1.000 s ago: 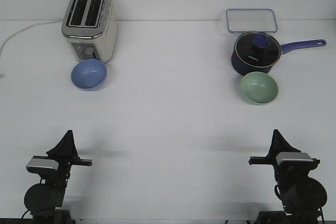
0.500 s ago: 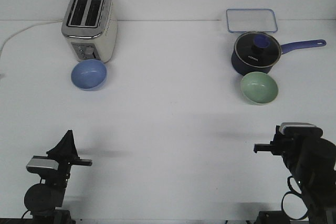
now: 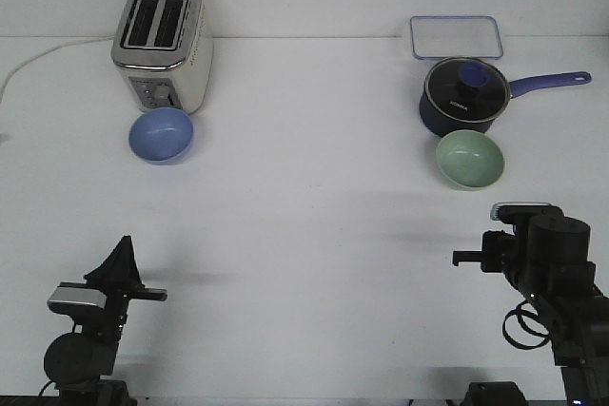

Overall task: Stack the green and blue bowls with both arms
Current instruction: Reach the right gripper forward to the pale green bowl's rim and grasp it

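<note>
The blue bowl (image 3: 161, 135) sits upright at the left, just in front of the toaster. The green bowl (image 3: 469, 159) sits upright at the right, just in front of the saucepan. My left gripper (image 3: 123, 246) rests low at the near left, its fingers together in a point, empty, far from the blue bowl. My right arm's wrist (image 3: 535, 240) is raised at the near right, a short way in front of the green bowl and apart from it. Its fingers are hidden behind the wrist.
A cream toaster (image 3: 162, 45) with a white cord (image 3: 38, 59) stands at the back left. A dark blue glass-lidded saucepan (image 3: 461, 97) has its handle pointing right. A clear lidded container (image 3: 456, 37) lies behind it.
My right arm has lifted from its rest pose and swung forward toward the green bowl, hiding its fingers. The left arm and both bowls have not moved.
</note>
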### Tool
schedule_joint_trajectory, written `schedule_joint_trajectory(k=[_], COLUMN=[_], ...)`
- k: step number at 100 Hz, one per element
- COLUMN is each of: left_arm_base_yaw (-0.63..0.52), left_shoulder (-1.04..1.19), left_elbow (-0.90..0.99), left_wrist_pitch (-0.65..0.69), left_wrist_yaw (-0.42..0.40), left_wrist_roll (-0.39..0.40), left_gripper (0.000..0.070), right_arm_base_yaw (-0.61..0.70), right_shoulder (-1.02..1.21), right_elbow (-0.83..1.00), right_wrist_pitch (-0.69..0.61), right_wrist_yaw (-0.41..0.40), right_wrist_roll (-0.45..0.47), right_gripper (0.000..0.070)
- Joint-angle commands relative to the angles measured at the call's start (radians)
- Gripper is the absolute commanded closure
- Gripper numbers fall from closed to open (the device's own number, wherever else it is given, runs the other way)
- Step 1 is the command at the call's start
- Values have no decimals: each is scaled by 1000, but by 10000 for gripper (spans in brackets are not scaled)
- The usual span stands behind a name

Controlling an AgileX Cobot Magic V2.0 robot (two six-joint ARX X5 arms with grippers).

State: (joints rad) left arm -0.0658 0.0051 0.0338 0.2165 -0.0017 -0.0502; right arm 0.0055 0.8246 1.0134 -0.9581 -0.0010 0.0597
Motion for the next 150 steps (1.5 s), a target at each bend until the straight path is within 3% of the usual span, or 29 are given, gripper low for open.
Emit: schedule_joint_trajectory(k=[1, 8, 15, 40, 63, 86, 110, 150], left_arm_base_yaw=[0, 0, 0, 0, 0, 0, 0, 0], left_shoulder=[-2, -2, -2, -2, -2, -2, -2, -2], left_elbow=[-20, -20, -20, -20, -20, -20, -20, -20], left_wrist_pitch=[10, 10, 10, 10, 10, 10, 10, 10], left_wrist_yaw=[-2, -2, -2, -2, -2, -2, -2, -2], left_wrist_roll=[8, 8, 8, 8, 8, 8, 8, 8], left_gripper=[689, 689, 689, 689, 689, 689, 689, 689], right_arm_base_yaw=[0, 0, 0, -2, -55, -163, -237, -282], right_shoulder=[2, 2, 2, 27, 216, 459, 694, 922], right_elbow=[18, 18, 18, 42, 184, 346, 478, 506], right_wrist_pitch=[6, 3, 2, 31, 30, 32, 51, 233], right_wrist_yaw=[-2, -2, -2, 2, -5, -134, -130, -132], right_wrist_roll=[-3, -3, -3, 0, -28, -67, -110, -143], right_gripper=[377, 274, 227, 219, 219, 219, 220, 220])
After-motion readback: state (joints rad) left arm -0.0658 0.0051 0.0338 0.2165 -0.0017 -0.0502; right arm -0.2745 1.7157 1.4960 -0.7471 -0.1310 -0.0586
